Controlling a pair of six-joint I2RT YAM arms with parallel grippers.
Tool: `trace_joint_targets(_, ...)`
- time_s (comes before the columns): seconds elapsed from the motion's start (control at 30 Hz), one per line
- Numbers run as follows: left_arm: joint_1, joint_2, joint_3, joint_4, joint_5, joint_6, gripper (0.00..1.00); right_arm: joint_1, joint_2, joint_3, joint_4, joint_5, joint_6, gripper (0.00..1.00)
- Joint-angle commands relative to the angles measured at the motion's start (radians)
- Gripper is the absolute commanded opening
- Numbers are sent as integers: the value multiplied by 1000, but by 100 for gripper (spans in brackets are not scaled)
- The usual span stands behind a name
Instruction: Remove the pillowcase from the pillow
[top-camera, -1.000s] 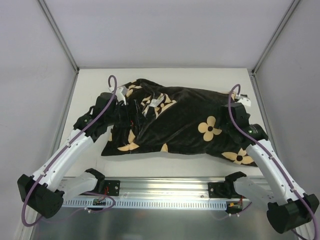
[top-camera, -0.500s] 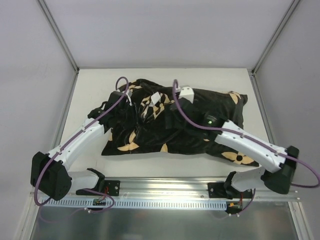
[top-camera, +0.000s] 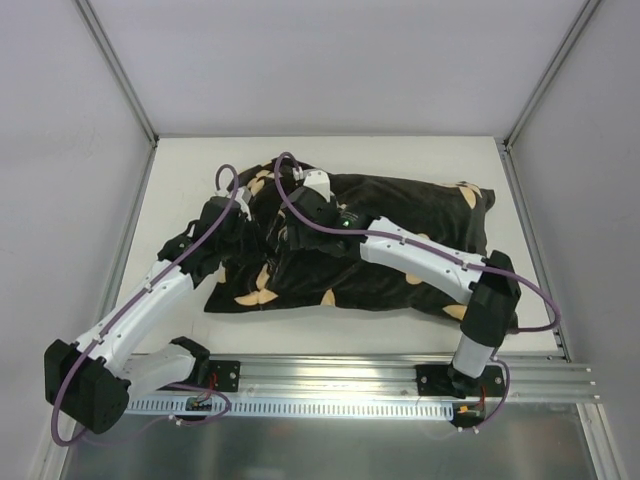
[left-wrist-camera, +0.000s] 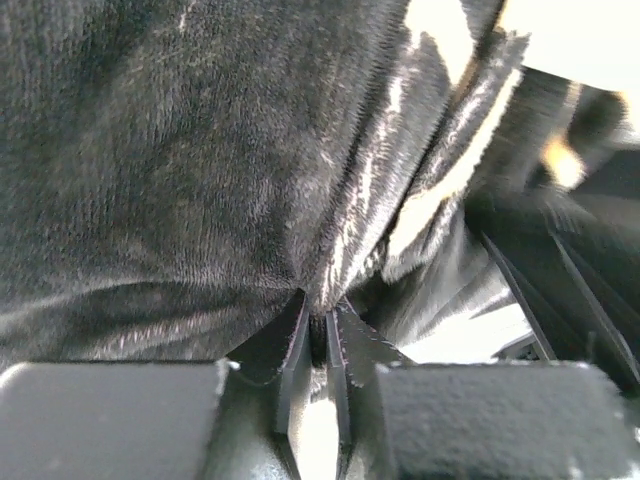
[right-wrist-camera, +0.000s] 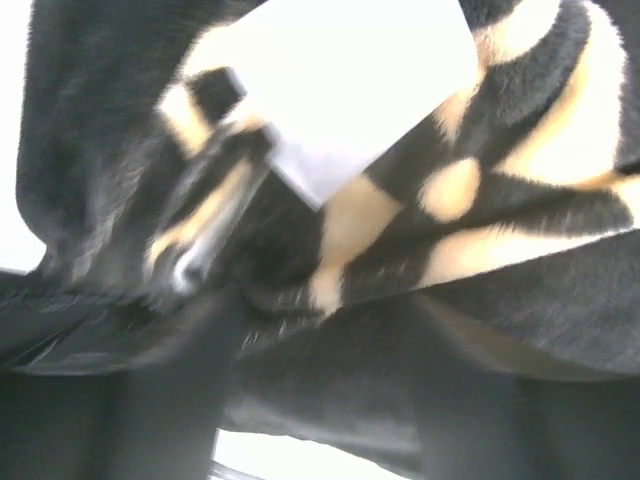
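Here pillowcase (left-wrist-camera: 200, 150) fold pinched between left tool (left-wrist-camera: 318, 335) jaws, near cover's left end.

No text, number, brand or sign is legible in any view. The white tag (right-wrist-camera: 340, 90) on the pillowcase (right-wrist-camera: 560, 290), at upper centre of the right wrist view, is washed out by glare and shows no print. The tan shapes on the pillowcase are printed flower motifs, not letters.
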Motion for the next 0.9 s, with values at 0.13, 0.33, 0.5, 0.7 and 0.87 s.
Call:
trace_joint_targets(0.13, 37, -125, -34, -12, 28, 6, 0, -48, 16, -5, 24, -14, 102, 1)
trace_joint_targets(0.33, 146, -133, -40, -17, 86, 39, 0, -64, -235, -252, 61, 60, 119, 1)
trace_joint_targets(0.5, 267, -143, -66, -37, 102, 42, 0, -90, -514, -526, 44, 136, 162, 1)
trace_joint_targets(0.7, 395, -154, -123, -55, 131, 11, 0, -149, -840, -766, -72, 241, 268, 1)
trace_joint_targets(0.87, 450, -151, -121, -54, 114, -62, 0, -189, -949, -867, -82, 200, 280, 1)
